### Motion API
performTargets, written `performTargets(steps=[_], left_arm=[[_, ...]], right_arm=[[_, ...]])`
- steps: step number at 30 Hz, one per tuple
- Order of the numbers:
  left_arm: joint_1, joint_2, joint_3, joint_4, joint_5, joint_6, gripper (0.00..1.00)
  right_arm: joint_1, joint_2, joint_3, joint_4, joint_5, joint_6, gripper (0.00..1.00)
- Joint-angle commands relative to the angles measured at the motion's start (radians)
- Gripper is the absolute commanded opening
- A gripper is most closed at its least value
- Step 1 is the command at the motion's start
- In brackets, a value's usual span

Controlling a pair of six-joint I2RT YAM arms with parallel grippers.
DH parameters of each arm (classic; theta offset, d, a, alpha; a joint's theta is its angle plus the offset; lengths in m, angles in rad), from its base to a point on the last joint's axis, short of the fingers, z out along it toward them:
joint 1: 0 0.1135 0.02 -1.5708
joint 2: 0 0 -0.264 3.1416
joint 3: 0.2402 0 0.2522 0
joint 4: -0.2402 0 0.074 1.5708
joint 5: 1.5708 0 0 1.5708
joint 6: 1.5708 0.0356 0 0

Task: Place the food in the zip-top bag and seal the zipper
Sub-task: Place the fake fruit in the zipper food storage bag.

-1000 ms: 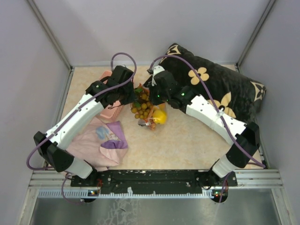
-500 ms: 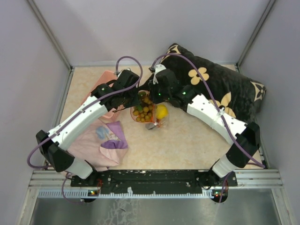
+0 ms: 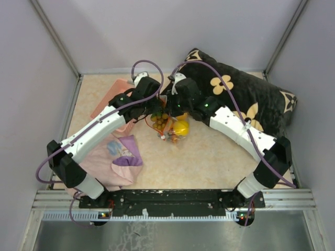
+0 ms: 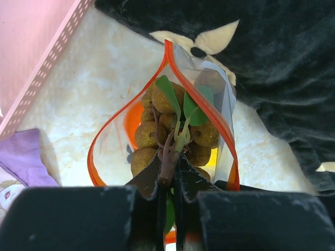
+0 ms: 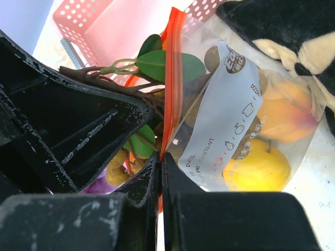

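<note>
The left end effector [image 4: 168,168] was clamped narrow on the stem of the grapes [image 4: 148,137], which hung just ahead of its tips in the open mouth of the bag [image 4: 224,99]. The right end effector [image 5: 159,163] pinched the zipper [image 5: 170,78], holding the bag up. Loading seemed nearly done, with the yellow fruit [image 5: 257,167] inside; the next move likely called for lowering the grapes past the rim and letting go.

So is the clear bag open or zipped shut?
Open: the zipper halves bow apart, with the grape bunch between them.
</note>
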Motion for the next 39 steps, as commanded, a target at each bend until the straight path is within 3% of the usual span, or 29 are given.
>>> performTargets(steps=[1, 5, 10, 14, 20, 24, 27, 36, 39], left_arm=[[0.000, -0.021, -0.039, 0.129, 0.015, -0.009, 0.11], [0.001, -0.050, -0.151, 0.179, 0.014, -0.030, 0.12], [0.001, -0.065, -0.108, 0.176, -0.010, 0.010, 0.14], [-0.022, -0.055, -0.145, 0.246, 0.145, -0.015, 0.16], [-0.044, -0.036, -0.154, 0.159, 0.127, -0.009, 0.34], [-0.035, -0.097, -0.134, 0.102, 0.090, 0.031, 0.55], [-0.020, -0.149, -0.128, 0.053, 0.111, 0.042, 0.65], [0.068, -0.364, -0.283, 0.001, 0.254, 0.048, 0.75], [0.165, -0.425, -0.395, 0.027, 0.343, 0.053, 0.76]], right_arm=[[-0.008, -0.074, 0.002, 0.082, -0.037, 0.047, 0.00], [-0.047, -0.104, -0.018, 0.132, -0.077, 0.096, 0.00], [-0.064, -0.099, 0.014, 0.134, -0.162, 0.120, 0.00], [-0.065, -0.098, 0.004, 0.156, -0.179, 0.136, 0.00], [-0.082, -0.105, -0.031, 0.156, -0.160, 0.137, 0.00], [-0.102, -0.116, -0.049, 0.150, -0.155, 0.134, 0.00], [-0.109, -0.118, -0.057, 0.144, -0.149, 0.127, 0.00], [-0.119, -0.105, -0.056, 0.142, -0.160, 0.122, 0.00], [-0.120, -0.101, -0.056, 0.144, -0.169, 0.120, 0.00]])
